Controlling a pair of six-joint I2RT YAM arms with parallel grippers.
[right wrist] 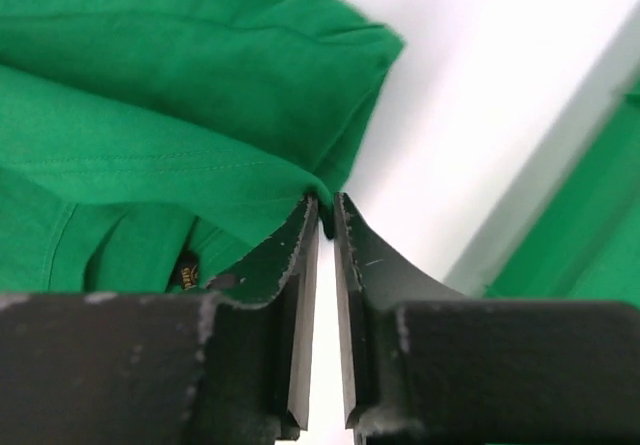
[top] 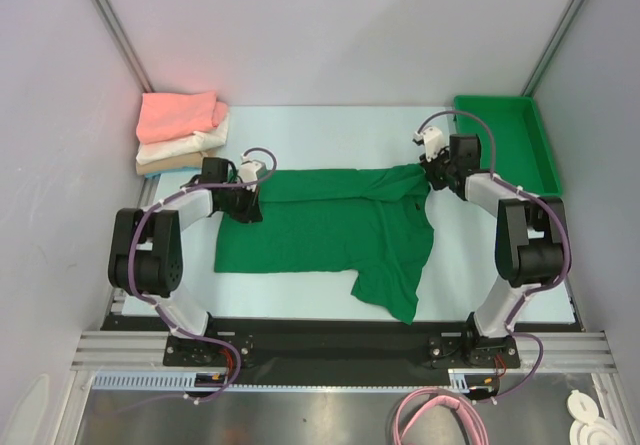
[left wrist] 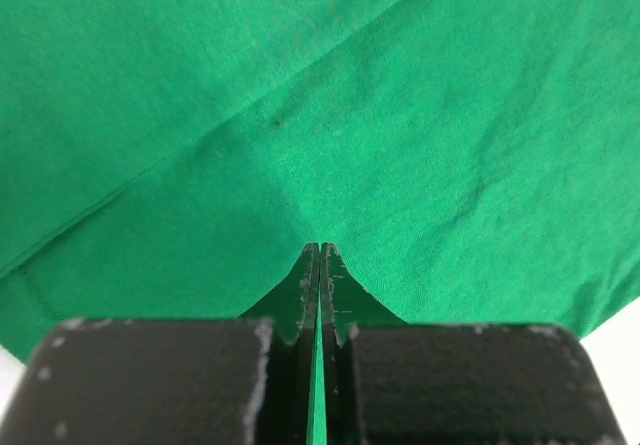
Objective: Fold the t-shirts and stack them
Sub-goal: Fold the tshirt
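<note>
A dark green t-shirt [top: 320, 230] lies spread across the middle of the table, its far edge folded over and one sleeve hanging toward the near edge. My left gripper [top: 247, 203] rests on its left edge. In the left wrist view that gripper [left wrist: 319, 250] is shut with nothing between the jaws. My right gripper [top: 432, 170] is at the shirt's far right corner. There its jaws [right wrist: 327, 205] stand a narrow gap apart, and a fold of the shirt's edge [right wrist: 150, 135] sits between the tips.
At the far left corner, folded shirts are stacked: salmon pink [top: 180, 115] on white [top: 185, 145] on tan [top: 160, 166]. A rigid green bin [top: 500, 135] stands at the far right, close beside the right gripper, and its wall [right wrist: 590, 235] shows in the right wrist view.
</note>
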